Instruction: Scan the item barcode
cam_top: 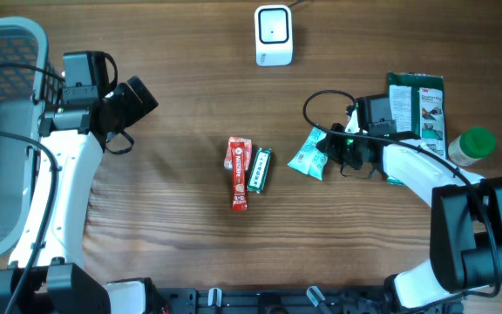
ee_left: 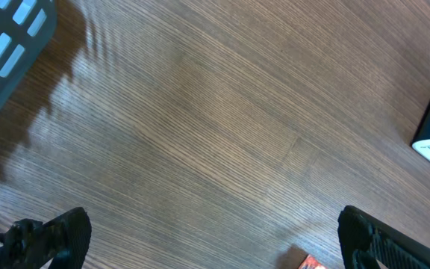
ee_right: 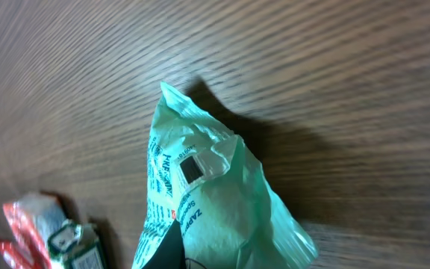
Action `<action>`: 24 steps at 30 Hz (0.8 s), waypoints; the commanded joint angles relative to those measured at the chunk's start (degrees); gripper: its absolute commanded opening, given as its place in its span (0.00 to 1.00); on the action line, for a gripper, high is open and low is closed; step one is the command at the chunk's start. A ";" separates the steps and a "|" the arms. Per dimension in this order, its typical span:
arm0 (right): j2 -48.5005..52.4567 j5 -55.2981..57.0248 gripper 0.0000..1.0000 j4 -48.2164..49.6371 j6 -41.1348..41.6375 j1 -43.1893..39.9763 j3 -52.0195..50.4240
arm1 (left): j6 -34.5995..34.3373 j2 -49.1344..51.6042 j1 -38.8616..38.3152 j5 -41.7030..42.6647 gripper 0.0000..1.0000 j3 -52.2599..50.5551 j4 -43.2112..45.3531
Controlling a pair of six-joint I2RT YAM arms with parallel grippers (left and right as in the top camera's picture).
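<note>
Overhead: right end effector pinched closed on the teal packet, right of centre at the table. Left end effector spread wide, holding nothing, beside the basket.

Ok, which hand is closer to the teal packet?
Right. The right hand is at the edge of the teal packet, gripping it. The left hand hangs open far across the table, beside the gray basket.
</note>
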 commanded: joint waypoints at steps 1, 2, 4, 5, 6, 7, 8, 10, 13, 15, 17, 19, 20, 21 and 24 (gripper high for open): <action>-2.12 -9.68 0.04 -0.13 -9.53 -1.31 -1.44 | 0.07 -0.52 0.22 -0.59 1.00 0.48 -0.04; -4.22 -14.03 0.04 -0.15 -13.20 -2.16 -1.44 | 0.09 -0.52 0.22 -0.59 1.00 0.48 -0.04; -7.89 -23.32 0.04 -0.37 -19.04 -3.41 -1.44 | 0.07 -0.52 0.22 -0.59 1.00 0.48 -0.04; -10.29 -30.34 0.04 -0.55 -22.03 -4.11 -1.44 | 0.09 -0.52 0.22 -0.59 1.00 0.48 -0.04; -11.78 -34.56 0.04 -0.57 -23.37 -4.46 -1.44 | 0.09 -0.52 0.22 -0.59 1.00 0.48 -0.04; -13.51 -39.60 0.04 -0.52 -24.55 -4.72 -1.44 | 0.09 -0.52 0.22 -0.59 1.00 0.48 -0.04; -15.17 -43.80 0.04 -0.31 -24.83 -4.79 -1.44 | 0.07 -0.52 0.22 -0.59 1.00 0.48 -0.04; -18.29 -50.53 0.04 -0.39 -26.82 -4.74 -1.44 | 0.07 -0.52 0.22 -0.59 1.00 0.48 -0.04; -21.29 -53.18 0.04 -0.76 -27.26 -4.72 -1.44 | 0.09 -0.52 0.22 -0.59 1.00 0.48 -0.04; -21.77 -52.96 0.04 -0.74 -27.26 -4.72 -1.44 | 0.07 -0.52 0.22 -0.59 1.00 0.48 -0.04; -21.77 -52.28 0.04 -0.79 -27.23 -4.72 -1.44 | 0.07 -0.52 0.22 -0.59 1.00 0.48 -0.04; -21.77 -50.64 0.04 -0.85 -27.21 -4.72 -1.44 | 0.07 -0.52 0.22 -0.59 1.00 0.48 -0.04; -21.75 -50.38 0.04 -0.83 -27.23 -4.72 -1.44 | 0.09 -0.52 0.22 -0.59 1.00 0.48 -0.04; -21.77 -50.38 0.04 -0.83 -27.21 -4.72 -1.44 | 0.09 -0.52 0.22 -0.59 1.00 0.48 -0.04; -21.77 -50.38 0.04 -0.90 -27.21 -4.72 -1.44 | 0.09 -0.52 0.22 -0.59 1.00 0.48 -0.04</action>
